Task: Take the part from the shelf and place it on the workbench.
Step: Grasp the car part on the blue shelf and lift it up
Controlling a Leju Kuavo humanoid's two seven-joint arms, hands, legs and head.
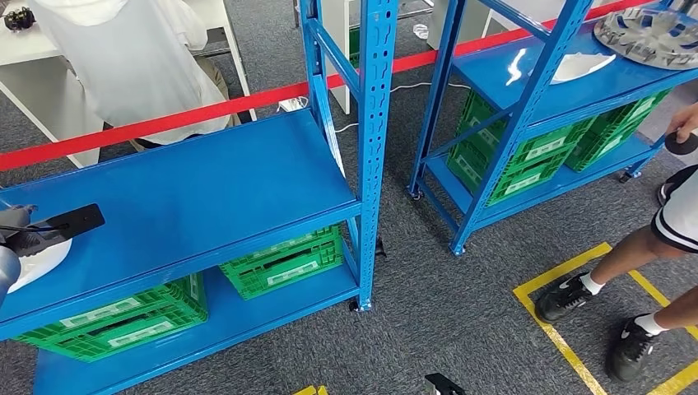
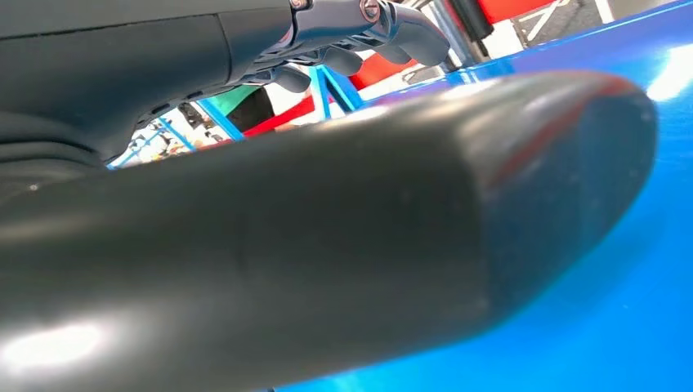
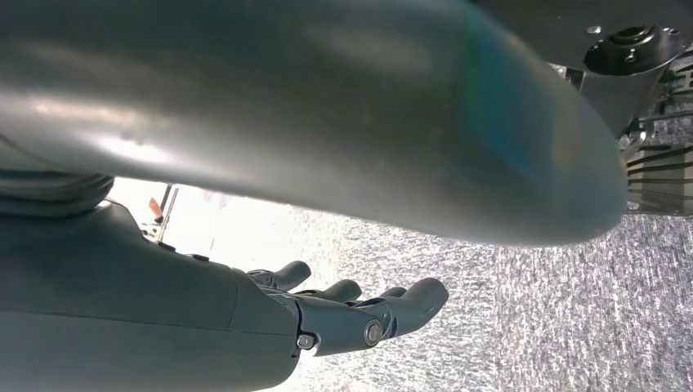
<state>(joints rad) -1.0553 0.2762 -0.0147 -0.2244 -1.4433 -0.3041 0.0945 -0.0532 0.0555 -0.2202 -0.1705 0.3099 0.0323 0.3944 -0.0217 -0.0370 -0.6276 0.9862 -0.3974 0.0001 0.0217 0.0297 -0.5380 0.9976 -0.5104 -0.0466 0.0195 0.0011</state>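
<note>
Shelving fills most of the head view: a blue shelf (image 1: 189,197) runs across the left and centre of the frame, with green crates (image 1: 284,262) on its lower level. At the far left edge, the left hand (image 1: 25,237) is empty, and its flat black camera mount juts toward the right above the shelf top, next to a white piece (image 1: 41,262) lying on the shelf under the hand. In the left wrist view the thick thumb (image 2: 327,245) lies across the frame with the darker fingers (image 2: 392,37) curled above it; no part can be made out there. In the right wrist view the right hand (image 3: 343,314) holds nothing, its fingers slightly apart and gently bent over grey carpet (image 3: 531,327). At the right edge of the head view stands a person (image 1: 658,239), beside a second blue rack (image 1: 543,99).
</note>
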